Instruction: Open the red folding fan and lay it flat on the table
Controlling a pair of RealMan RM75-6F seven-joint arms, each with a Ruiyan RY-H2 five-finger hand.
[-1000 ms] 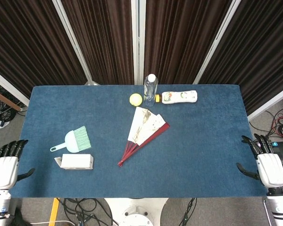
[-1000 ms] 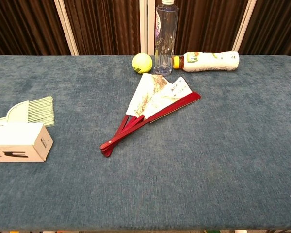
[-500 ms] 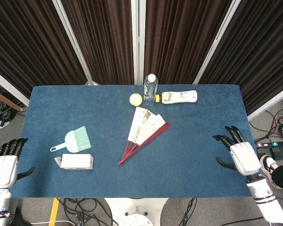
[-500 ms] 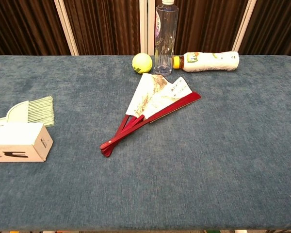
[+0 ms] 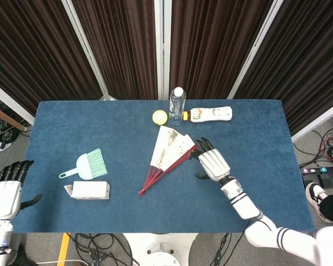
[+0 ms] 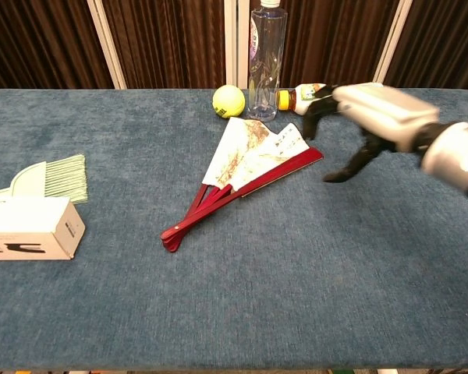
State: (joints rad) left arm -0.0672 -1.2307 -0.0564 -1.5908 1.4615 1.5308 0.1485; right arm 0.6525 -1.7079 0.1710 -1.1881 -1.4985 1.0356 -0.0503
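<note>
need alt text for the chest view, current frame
The robot's right hand, fingers spread and holding nothing, hovers at the far right edge of a partly opened red folding fan lying on a blue table. Behind the fan are a tennis ball, an upright clear bottle and a lying white bottle.

head view: you look steeply down from high, whole table in frame; chest view: low, close, facing the curtains; shared: fan, back-edge bottles.

Red sticks and cream paper on the fan, yellow ball at its 12 o'clock, blue table, green brush.
</note>
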